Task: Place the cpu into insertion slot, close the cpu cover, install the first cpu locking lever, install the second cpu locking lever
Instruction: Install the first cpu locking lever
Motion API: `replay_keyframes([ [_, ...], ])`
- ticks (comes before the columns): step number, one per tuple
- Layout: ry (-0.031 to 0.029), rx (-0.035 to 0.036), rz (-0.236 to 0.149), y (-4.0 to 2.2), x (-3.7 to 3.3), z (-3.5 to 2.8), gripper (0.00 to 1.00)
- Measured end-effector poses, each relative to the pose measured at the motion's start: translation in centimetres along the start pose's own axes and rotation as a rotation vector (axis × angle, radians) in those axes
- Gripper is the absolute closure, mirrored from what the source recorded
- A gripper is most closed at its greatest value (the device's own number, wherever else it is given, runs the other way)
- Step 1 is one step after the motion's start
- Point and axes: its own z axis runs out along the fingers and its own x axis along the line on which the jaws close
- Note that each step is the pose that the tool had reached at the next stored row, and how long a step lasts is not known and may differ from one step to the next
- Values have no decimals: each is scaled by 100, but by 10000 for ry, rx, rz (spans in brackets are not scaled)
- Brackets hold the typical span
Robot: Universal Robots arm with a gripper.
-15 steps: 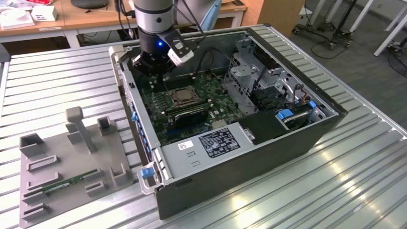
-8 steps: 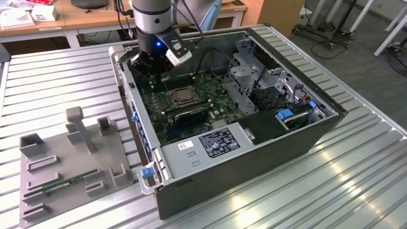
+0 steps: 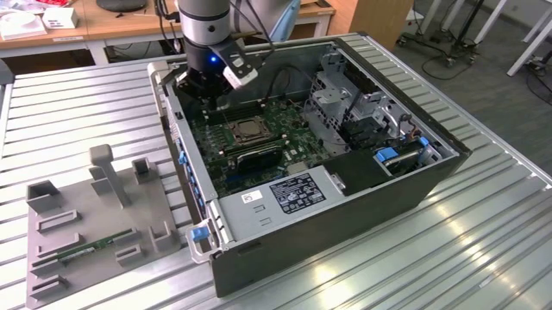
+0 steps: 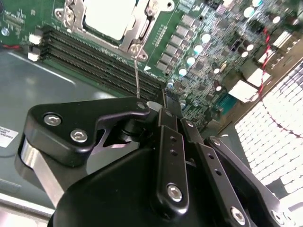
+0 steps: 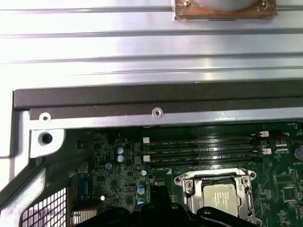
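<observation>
The cpu lies in the insertion slot on the green board, its silvery top showing through the cut-out of the cpu cover, which lies flat over it. My gripper hangs inside the case just behind the socket, at one end of the memory slots. In the second wrist view the black fingers are shut together with nothing between them. A thin wire locking lever stands up from the socket corner beside the cpu, and its free end reaches the gripper's tip.
Memory slots run between the socket and the case wall. A black heatsink block, a drive cage and the power supply crowd the case. A grey fixture stands on the table at the exterior view's left.
</observation>
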Motion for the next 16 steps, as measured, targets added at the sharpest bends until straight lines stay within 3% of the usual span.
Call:
replay_keyframes([
  [6, 17, -265, 13, 25, 4, 32, 89],
  [16, 17, -283, 16, 26, -21, 38, 89],
])
